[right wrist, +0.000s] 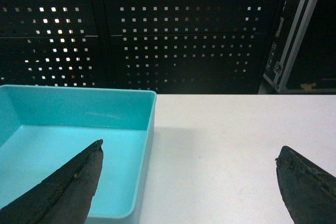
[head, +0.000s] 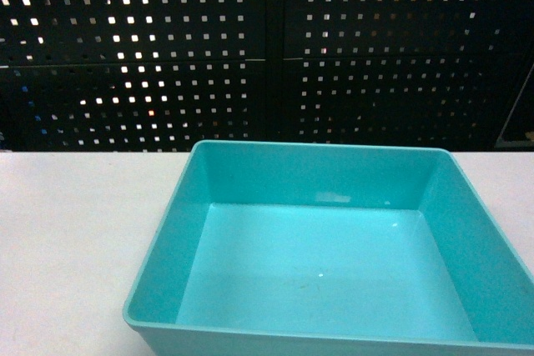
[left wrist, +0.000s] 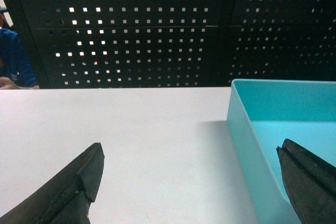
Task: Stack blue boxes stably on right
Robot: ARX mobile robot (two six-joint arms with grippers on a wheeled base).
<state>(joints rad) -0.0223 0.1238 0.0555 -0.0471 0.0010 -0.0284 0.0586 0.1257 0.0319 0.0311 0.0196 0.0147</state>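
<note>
Your left gripper (left wrist: 189,182) is hanging wide open with nothing between its fingers, and your right gripper (right wrist: 189,182) is gaping just as wide, also empty. Neither is showing in the head view; only the wrist cameras are giving you the dark fingertips. One turquoise tub (head: 334,273) is sitting on the white table (head: 75,239), open side up. Your left gripper is held up and back from the tub, the tub's left wall in its camera's view; your right gripper is held up and back too, the right wall in its camera's view. One tub only is showing (no royal-blue crate visible). Behind the table, perforated black panels (head: 250,47) are closing off the background, and the left wrist view alone is catching a person in blue (left wrist: 13,59) at its far left edge.
</note>
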